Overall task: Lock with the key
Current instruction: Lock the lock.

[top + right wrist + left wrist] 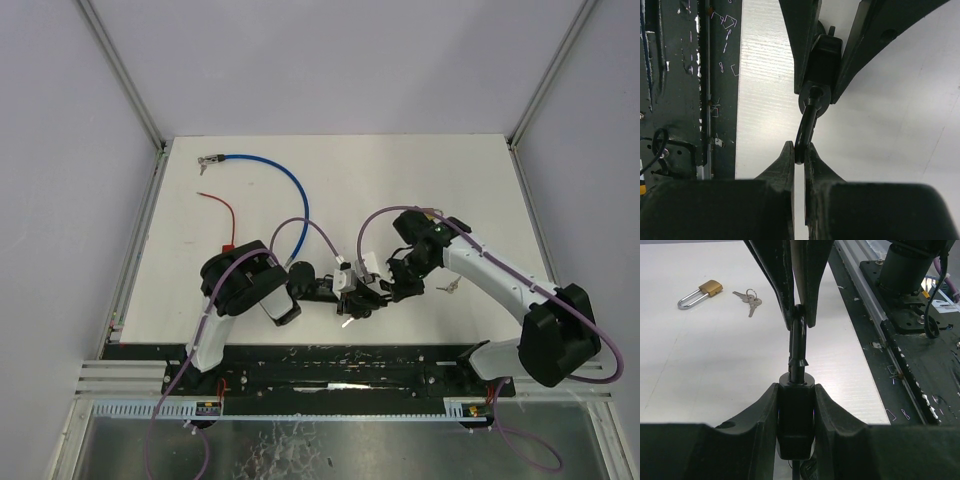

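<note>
Left pincer [796, 390] clamps the black padlock [796, 427] body and right pincer [799, 147] pinches its shackle [807, 122], likely seating it. Next, the right one must release for the keys [750, 298] on the counter [715, 370].

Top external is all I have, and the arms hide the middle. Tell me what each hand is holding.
Observer: In the left wrist view, the left hand is clamped on a black lock body.
Operator: Now the right one.
Observer: The right hand pinches the end of the black shackle, which enters the lock's end.
Operator: Report anything else near the right arm.
Observer: A brass padlock lies on the table, beside a small bunch of keys, not touching them.
</note>
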`<action>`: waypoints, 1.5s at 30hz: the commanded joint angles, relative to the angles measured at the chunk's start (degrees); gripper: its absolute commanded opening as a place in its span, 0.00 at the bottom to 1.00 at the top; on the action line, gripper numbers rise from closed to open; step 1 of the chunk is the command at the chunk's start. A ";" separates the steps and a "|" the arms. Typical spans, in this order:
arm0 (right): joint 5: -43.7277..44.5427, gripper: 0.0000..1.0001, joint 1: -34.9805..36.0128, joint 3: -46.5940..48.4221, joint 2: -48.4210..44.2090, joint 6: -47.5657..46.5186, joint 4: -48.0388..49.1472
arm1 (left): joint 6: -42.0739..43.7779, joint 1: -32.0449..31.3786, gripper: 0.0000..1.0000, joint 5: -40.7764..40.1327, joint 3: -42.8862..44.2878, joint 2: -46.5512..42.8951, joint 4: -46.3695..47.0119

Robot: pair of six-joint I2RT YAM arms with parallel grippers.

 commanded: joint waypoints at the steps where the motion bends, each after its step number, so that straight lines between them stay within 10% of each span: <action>1: -9.72 0.00 2.51 1.17 1.96 2.36 1.85 | 2.96 0.24 0.00 -5.48 -0.78 0.11 2.85; 16: -2.76 0.00 2.53 -3.44 3.29 13.22 19.45 | 2.72 0.13 0.00 -6.05 -0.82 0.83 2.84; 29: -2.80 0.00 2.60 5.59 -1.93 7.96 4.99 | -5.09 -3.30 0.00 -7.56 5.49 -1.56 2.50; 45: -2.23 0.00 2.39 1.03 2.45 12.13 12.48 | -5.04 -5.34 0.00 -13.27 8.22 5.47 2.96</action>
